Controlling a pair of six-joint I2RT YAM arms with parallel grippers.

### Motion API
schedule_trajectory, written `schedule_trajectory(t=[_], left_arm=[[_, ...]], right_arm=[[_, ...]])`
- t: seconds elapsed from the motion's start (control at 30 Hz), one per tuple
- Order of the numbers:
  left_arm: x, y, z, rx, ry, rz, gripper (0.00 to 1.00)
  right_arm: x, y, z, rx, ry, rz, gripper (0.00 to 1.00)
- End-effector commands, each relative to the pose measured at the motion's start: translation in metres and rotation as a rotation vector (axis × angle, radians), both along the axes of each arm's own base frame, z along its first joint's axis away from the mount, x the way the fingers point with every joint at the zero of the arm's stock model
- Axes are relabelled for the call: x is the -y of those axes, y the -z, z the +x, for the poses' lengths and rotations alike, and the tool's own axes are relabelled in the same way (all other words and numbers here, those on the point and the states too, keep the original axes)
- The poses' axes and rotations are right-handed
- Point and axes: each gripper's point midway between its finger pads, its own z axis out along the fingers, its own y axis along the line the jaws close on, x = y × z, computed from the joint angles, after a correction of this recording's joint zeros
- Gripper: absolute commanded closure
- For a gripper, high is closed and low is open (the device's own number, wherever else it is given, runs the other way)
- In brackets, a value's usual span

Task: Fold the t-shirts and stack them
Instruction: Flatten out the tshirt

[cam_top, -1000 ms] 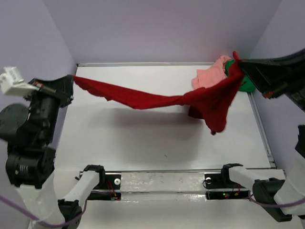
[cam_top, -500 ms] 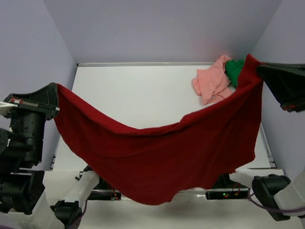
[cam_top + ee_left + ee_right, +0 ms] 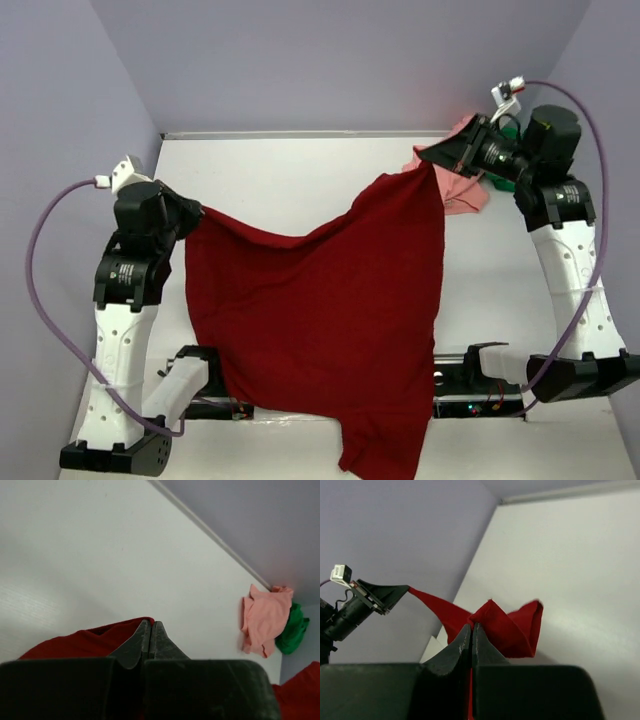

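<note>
The dark red t-shirt (image 3: 320, 320) hangs spread between both grippers, and its lower end trails past the table's near edge. My left gripper (image 3: 195, 215) is shut on one top corner, seen as red cloth (image 3: 90, 640) pinched at the left gripper's tips (image 3: 151, 625). My right gripper (image 3: 432, 158) is shut on the other top corner, where folds of the red shirt (image 3: 515, 625) bunch beyond the right gripper's tips (image 3: 471, 626). The salmon pink t-shirt (image 3: 265, 617) and the bright green t-shirt (image 3: 292, 630) lie crumpled together in the far right corner, the pink t-shirt (image 3: 465, 192) partly behind the right arm.
The white table (image 3: 290, 180) is walled at the back and on both sides. The arm bases and their mounting rail (image 3: 470, 380) sit along the near edge, partly covered by the hanging red cloth.
Both arms have swung down and inward from high at the sides. The red shirt, stretched in a sagging band before, now hangs as a broad sheet reaching past the near edge.
</note>
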Motion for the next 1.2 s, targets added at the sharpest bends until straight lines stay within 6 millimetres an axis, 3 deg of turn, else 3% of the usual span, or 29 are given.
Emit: schedule_trajectory(t=[0.0,0.03,0.17,0.3,0.4,0.53,0.57,0.63,0.67,0.7,0.73,0.8,0.87,0.9,0.93,1.0,1.1,1.13,1.17], left_arm=[[0.003,0.023,0.002,0.001,-0.007,-0.043,1.00],[0.003,0.042,0.004,-0.044,-0.008,-0.037,1.00],[-0.001,0.070,0.013,-0.099,-0.027,-0.005,1.00],[-0.002,0.090,0.027,-0.148,-0.026,0.027,1.00],[-0.001,0.100,0.041,-0.162,-0.019,0.041,1.00],[0.000,0.114,0.060,-0.195,-0.018,0.054,1.00],[0.000,0.117,0.064,-0.199,-0.017,0.056,1.00],[0.001,0.126,0.079,-0.215,-0.018,0.063,1.00],[0.000,0.120,0.082,-0.196,-0.020,0.066,1.00],[0.000,0.127,0.089,-0.216,-0.021,0.073,1.00],[0.000,0.121,0.096,-0.198,-0.022,0.081,1.00],[-0.002,0.131,0.109,-0.228,-0.029,0.100,1.00],[-0.005,0.127,0.121,-0.228,-0.044,0.115,1.00],[-0.005,0.137,0.130,-0.258,-0.044,0.122,1.00],[-0.007,0.132,0.137,-0.253,-0.049,0.124,1.00],[-0.007,0.143,0.148,-0.287,-0.044,0.130,1.00],[-0.010,0.142,0.162,-0.286,-0.050,0.133,1.00],[-0.011,0.148,0.167,-0.297,-0.051,0.137,1.00],[-0.013,0.144,0.172,-0.284,-0.057,0.136,1.00]], right_arm=[[0.002,0.029,-0.008,0.013,0.008,0.002,1.00],[0.002,0.058,-0.001,-0.052,0.009,-0.003,1.00],[-0.001,0.109,0.020,-0.151,0.000,-0.012,1.00],[-0.003,0.144,0.048,-0.190,-0.004,-0.017,1.00],[-0.009,0.183,0.075,-0.262,-0.019,-0.031,1.00],[-0.020,0.206,0.098,-0.283,-0.032,-0.053,1.00],[-0.025,0.223,0.108,-0.313,-0.030,-0.067,1.00],[-0.029,0.236,0.125,-0.329,-0.029,-0.085,1.00],[-0.029,0.229,0.128,-0.310,-0.024,-0.085,1.00],[-0.034,0.242,0.134,-0.339,-0.029,-0.094,1.00],[-0.034,0.237,0.143,-0.319,-0.023,-0.099,1.00],[-0.033,0.250,0.156,-0.346,-0.005,-0.119,1.00],[-0.033,0.240,0.170,-0.311,0.002,-0.133,1.00],[-0.032,0.251,0.177,-0.340,0.010,-0.144,1.00],[-0.032,0.250,0.183,-0.331,0.012,-0.156,1.00],[-0.031,0.237,0.197,-0.302,0.030,-0.166,1.00],[-0.026,0.241,0.215,-0.298,0.073,-0.202,1.00],[-0.025,0.232,0.221,-0.283,0.085,-0.209,1.00],[-0.023,0.241,0.226,-0.304,0.099,-0.225,1.00]])
